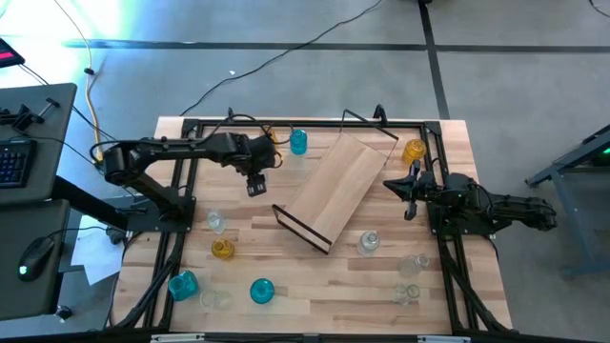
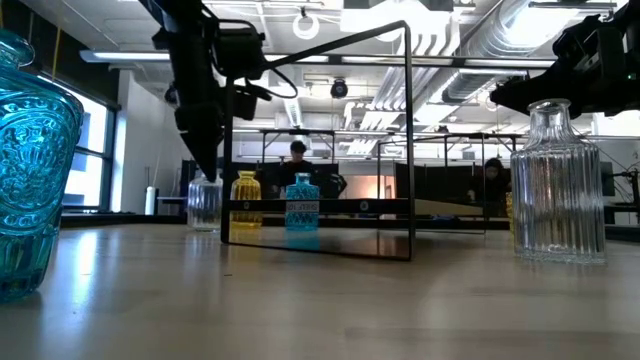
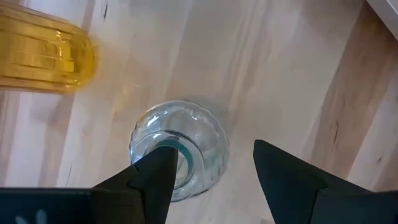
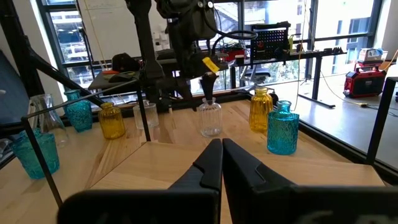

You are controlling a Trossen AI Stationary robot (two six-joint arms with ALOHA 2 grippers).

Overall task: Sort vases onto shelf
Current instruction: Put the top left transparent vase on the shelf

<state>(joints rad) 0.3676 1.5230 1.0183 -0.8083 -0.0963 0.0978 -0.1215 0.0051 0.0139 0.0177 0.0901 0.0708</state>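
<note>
1. The shelf (image 1: 335, 190) lies flat and slantwise near the middle of the table (image 1: 315, 305), with a black wire frame (image 1: 301, 230) at its near end. Nothing stands on it, so by my judgement the sorting has barely begun.
2. The left gripper (image 1: 255, 187) hangs just off the shelf's left edge, pointing down, its fingers (image 3: 152, 180) half open. Between them sits a clear vase (image 3: 179, 149), seen mouth-up from above. It is not gripped yet.
3. An amber vase (image 3: 43, 56) stands close beside that clear one, on the side away from the shelf.
4. The right gripper (image 1: 412, 184) waits just off the shelf's right edge, its fingers pressed together on nothing.
5. To either side of the shelf's far end stand a teal vase (image 1: 298, 142) and another amber vase (image 1: 414, 151). The remaining vases lie scattered on the table past the shelf's near end, among them a teal vase (image 1: 260, 291) and a clear vase (image 1: 368, 243).
6. The step in hand looks like a pick-up of the clear vase by the left arm.
7. The next move calls for lowering until the fingers flank the neck, closing gently, lifting straight up clear of the amber neighbour, then carrying it across onto the board.
</note>
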